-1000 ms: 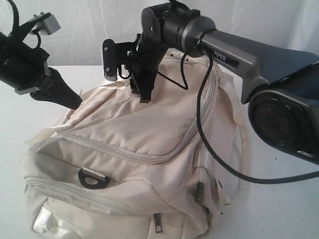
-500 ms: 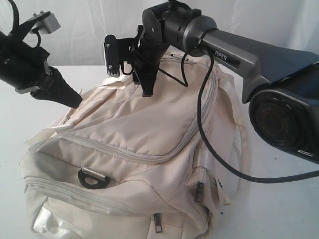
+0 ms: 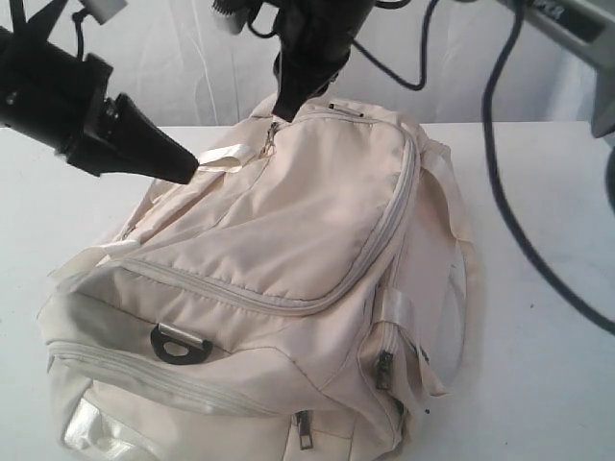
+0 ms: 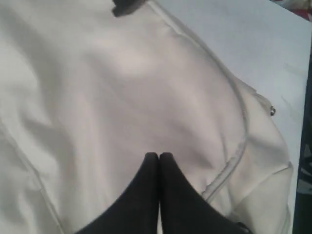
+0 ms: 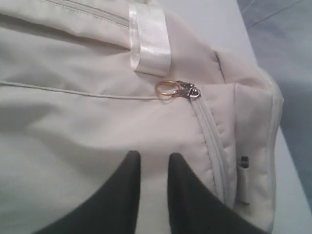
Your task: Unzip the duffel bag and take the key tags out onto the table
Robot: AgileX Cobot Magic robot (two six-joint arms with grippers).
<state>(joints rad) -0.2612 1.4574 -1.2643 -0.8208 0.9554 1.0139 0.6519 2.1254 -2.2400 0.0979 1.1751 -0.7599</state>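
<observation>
The cream duffel bag [image 3: 288, 250] lies zipped on the white table [image 3: 538, 403]. Its main zipper's pull, a gold ring [image 5: 167, 88] on a metal slider, sits at the bag's far end [image 3: 272, 137]. My right gripper [image 3: 285, 104] hangs just above that end, its jaws a narrow gap apart [image 5: 154, 155] with the ring and slider just beyond them. My left gripper [image 3: 190, 163] is shut [image 4: 159, 155], its tip over the bag's far left side beside a cream strap loop [image 3: 223, 156]. No key tags show; they are hidden.
A black D-ring [image 3: 178, 343] and small side-pocket zip pulls [image 3: 383, 368] sit on the bag's near end. A black cable [image 3: 509, 221] from the right arm hangs over the table to the right of the bag.
The right arm has risen and swung toward the bag's far end, and its jaws have narrowed. The left gripper has moved right to the strap loop, still shut.
</observation>
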